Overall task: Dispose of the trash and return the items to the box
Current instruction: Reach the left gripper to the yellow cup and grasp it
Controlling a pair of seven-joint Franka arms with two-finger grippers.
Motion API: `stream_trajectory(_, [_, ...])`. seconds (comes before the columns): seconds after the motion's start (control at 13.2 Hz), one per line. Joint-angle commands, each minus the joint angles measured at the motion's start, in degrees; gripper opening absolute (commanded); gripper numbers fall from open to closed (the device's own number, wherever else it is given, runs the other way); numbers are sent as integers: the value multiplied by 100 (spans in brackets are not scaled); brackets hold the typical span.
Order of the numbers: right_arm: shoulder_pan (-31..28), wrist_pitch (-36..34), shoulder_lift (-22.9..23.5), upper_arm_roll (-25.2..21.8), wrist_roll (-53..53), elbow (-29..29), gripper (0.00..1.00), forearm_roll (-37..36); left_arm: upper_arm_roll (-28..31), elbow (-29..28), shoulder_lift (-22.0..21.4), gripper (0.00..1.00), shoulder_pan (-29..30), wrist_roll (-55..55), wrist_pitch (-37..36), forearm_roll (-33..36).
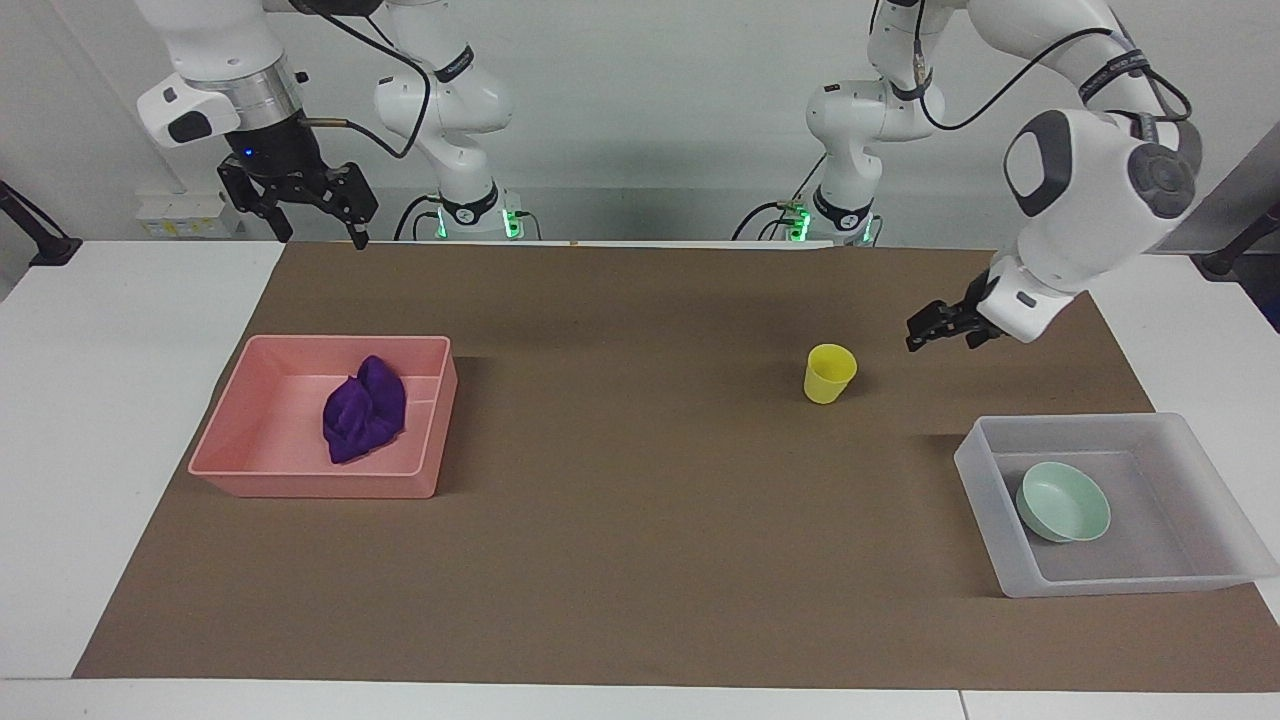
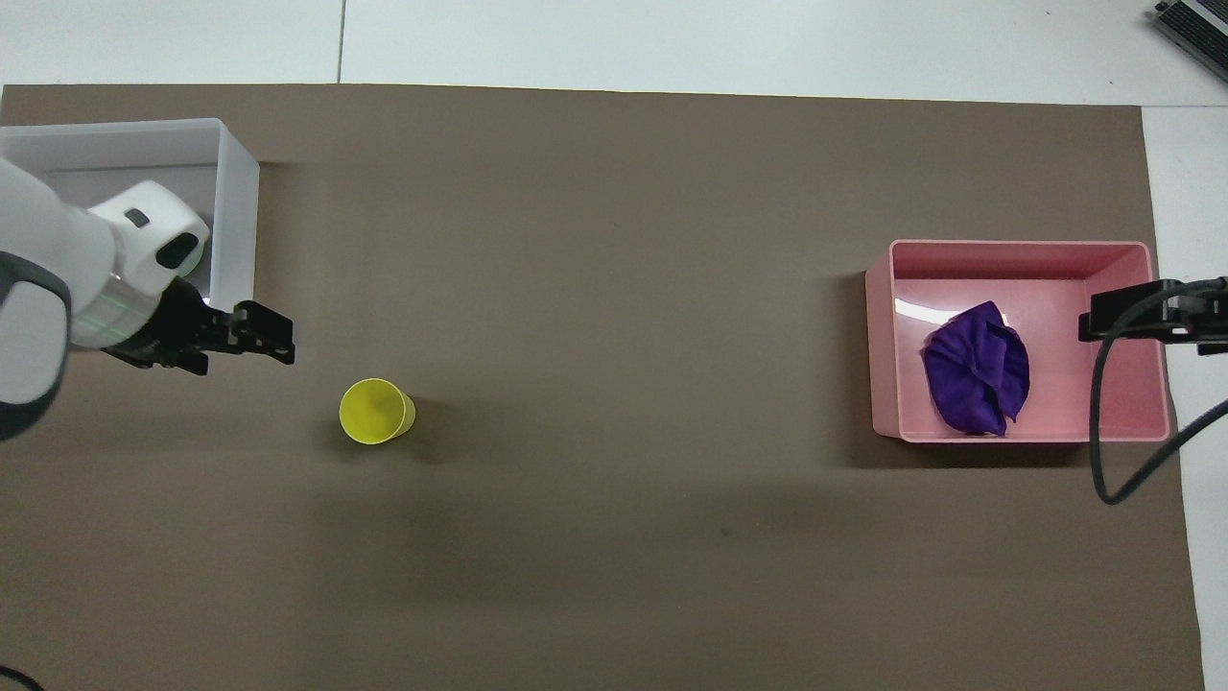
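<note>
The purple cloth [image 1: 365,410] lies in the pink tray [image 1: 310,486]; it also shows in the overhead view [image 2: 977,382]. The mint bowl [image 1: 1063,502] sits in the translucent box [image 1: 985,480]. The yellow cup [image 1: 829,373] stands upright on the mat, nearer to the robots than the box. My left gripper [image 1: 918,338] is open and empty over the mat beside the cup, apart from it. My right gripper [image 1: 318,232] is open and empty, raised high above the pink tray. In the overhead view my left arm hides the bowl.
A brown mat [image 1: 640,520] covers most of the white table. The pink tray [image 2: 1017,248] is at the right arm's end, the box [image 2: 235,192] at the left arm's end. The cup [image 2: 376,411] stands alone on the mat.
</note>
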Motion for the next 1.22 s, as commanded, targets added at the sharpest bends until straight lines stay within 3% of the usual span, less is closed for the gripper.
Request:
stream_trajectory(0.0, [-69,125,-182,18,-163,-334,100,54,78,-1143,-356,100,-397,-27,927,-75])
stream_trajectory(0.3, [-7,170,-209,27,-120,-370,100,54,69,-2058,-294,100,-722,-53,2229,-75])
stream_trajectory(0.38, [-16,178,-200,27,-119,-370,100,54,78,-2068,-215,87,-758,-115,2240,-75])
stream_trajectory(0.46, [-16,231,-200,27,-128,-370,100,54,78,-2059,-136,51,-759,-115,2266,-75])
stream_trajectory(0.53, [-24,266,-200,27,-137,-379,100,54,78,-2024,-65,22,-759,-115,2275,-75])
stream_trajectory(0.68, [-16,249,-200,27,-137,-370,100,54,78,-1928,84,0,-750,-141,2258,-75])
stream_trajectory(0.91, [-42,240,-200,27,-137,-370,100,54,78,-1796,137,0,-671,-185,2162,-75])
stream_trajectory(1.14, [-42,240,-209,27,-137,-370,100,54,130,-1122,129,0,-627,-484,1277,-75])
